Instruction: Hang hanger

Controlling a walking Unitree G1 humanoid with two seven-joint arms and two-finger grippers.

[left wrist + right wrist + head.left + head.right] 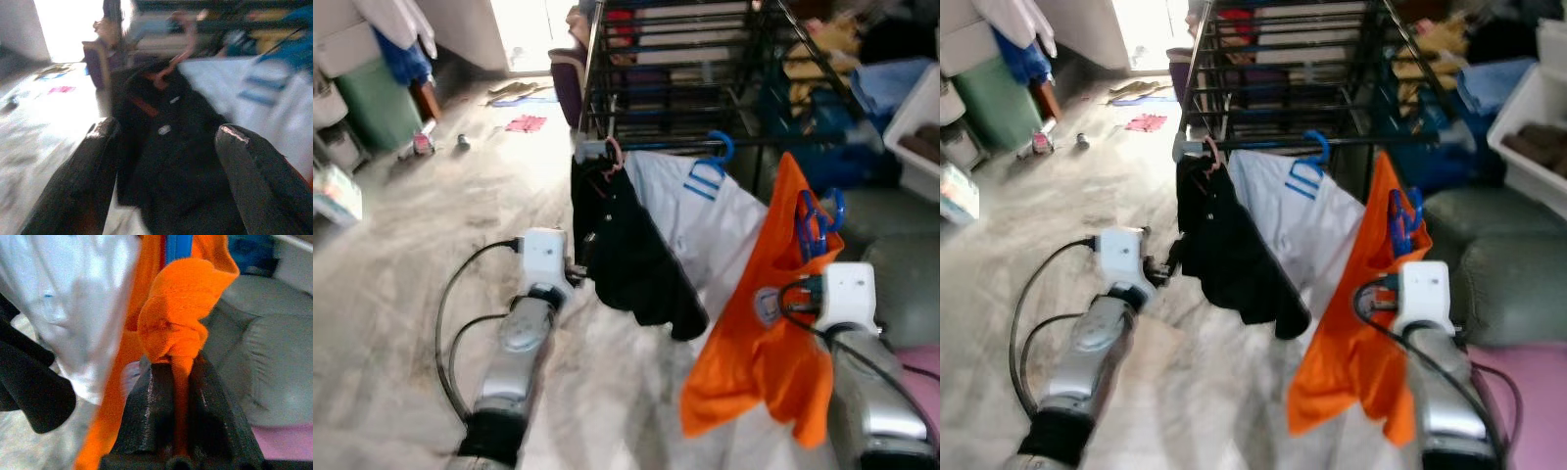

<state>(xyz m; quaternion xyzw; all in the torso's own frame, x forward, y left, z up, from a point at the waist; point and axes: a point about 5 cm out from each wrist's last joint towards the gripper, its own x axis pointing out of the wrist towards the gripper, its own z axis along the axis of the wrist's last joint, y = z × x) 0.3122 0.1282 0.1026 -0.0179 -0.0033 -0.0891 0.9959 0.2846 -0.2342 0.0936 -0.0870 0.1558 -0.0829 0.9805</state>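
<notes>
The right pincer [178, 396] pinches the orange shirt [759, 343] on its blue hanger [815, 223], held up just short of the drying rack's rail [1332, 143], so hooking it on remains. The left pincer [171, 161], spread, faces the black garment [626, 255] already hanging there beside a white shirt [690, 211].

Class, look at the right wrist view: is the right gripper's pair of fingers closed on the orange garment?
Yes: the right gripper has its two black fingers pressed together with a fold of the orange garment pinched between them.
</notes>
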